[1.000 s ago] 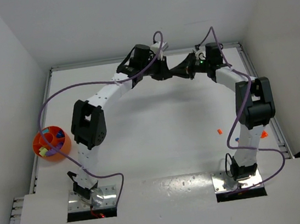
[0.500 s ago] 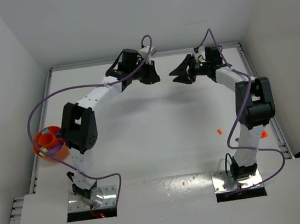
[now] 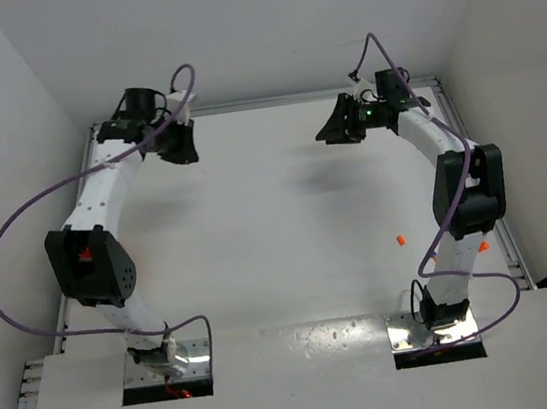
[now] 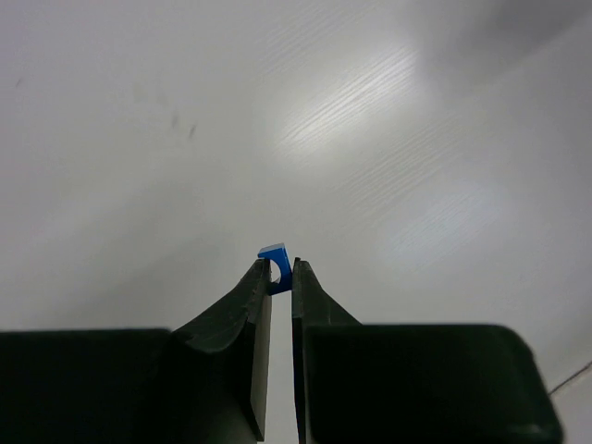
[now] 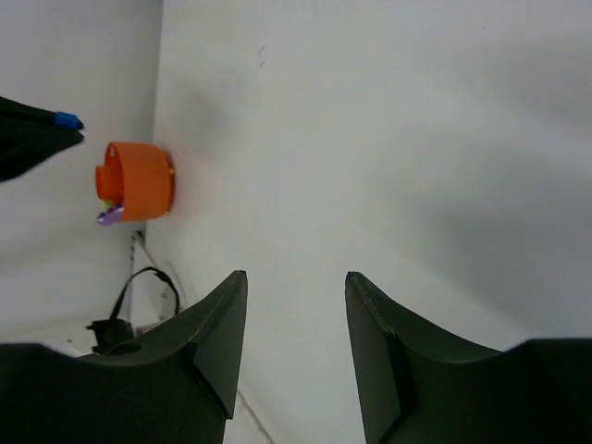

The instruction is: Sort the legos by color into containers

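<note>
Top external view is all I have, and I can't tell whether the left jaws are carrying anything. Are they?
Observer: Yes. The left wrist view shows a blue brick pinched at the tips of the left jaws.
Operator: Where is the bowl? I can't find it.
Observer: The right wrist view shows the orange bowl beside the wall.
Operator: And the right jaws?
Observer: Open, nothing between them.

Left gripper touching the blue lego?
Touching. The left wrist view shows the blue lego pinched between the left gripper fingertips.
</note>
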You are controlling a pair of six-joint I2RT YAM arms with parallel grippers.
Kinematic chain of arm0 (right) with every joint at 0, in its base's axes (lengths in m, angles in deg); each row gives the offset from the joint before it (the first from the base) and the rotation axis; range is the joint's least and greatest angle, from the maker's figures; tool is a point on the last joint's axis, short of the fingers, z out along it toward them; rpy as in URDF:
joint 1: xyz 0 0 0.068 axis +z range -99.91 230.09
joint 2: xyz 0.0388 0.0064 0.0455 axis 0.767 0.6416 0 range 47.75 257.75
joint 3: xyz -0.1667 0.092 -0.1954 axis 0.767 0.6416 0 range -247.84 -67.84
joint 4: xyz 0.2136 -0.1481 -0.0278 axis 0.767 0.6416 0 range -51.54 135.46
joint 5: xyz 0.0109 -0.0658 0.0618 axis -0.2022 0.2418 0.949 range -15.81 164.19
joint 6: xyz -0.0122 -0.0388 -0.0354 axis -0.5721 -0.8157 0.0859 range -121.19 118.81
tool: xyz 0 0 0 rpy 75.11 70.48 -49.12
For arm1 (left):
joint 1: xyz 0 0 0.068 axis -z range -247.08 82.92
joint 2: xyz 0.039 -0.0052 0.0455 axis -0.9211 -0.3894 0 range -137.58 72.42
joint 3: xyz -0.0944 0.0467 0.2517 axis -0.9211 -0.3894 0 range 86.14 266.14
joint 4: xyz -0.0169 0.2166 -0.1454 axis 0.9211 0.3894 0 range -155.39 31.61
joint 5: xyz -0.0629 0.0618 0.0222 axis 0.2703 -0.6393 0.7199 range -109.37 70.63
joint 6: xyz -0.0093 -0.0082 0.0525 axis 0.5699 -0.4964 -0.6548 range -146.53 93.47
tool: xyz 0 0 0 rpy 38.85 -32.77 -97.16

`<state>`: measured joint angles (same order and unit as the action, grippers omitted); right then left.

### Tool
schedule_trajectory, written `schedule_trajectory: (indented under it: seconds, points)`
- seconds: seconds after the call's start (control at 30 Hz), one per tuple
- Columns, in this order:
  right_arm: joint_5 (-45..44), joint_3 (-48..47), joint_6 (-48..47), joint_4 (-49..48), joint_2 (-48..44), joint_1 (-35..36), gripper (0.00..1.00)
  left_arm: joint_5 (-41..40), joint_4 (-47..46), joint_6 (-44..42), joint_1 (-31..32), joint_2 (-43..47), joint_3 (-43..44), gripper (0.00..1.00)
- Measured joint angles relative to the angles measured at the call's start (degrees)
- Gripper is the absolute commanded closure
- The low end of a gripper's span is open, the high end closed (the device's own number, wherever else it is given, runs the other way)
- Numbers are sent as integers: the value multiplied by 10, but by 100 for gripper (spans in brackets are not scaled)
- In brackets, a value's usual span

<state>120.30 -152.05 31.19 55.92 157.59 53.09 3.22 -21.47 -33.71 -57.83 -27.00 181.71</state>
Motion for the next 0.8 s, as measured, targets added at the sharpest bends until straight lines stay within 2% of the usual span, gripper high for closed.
schedule_trajectory:
  seconds: [0.23,0.4,0.53,0.8]
  points:
    - [-23,-6,-99,57,-6,-2,53,-35,161,-108,-132,42,21,100]
    - [-27,-5,-121,66,-6,-2,53,-39,246,-185,-215,56,26,100]
    - [-29,-4,-130,67,-6,-2,53,-54,280,-227,-283,60,26,100]
    - [-40,-3,-151,78,-6,-2,53,-100,296,-292,-303,66,-37,100]
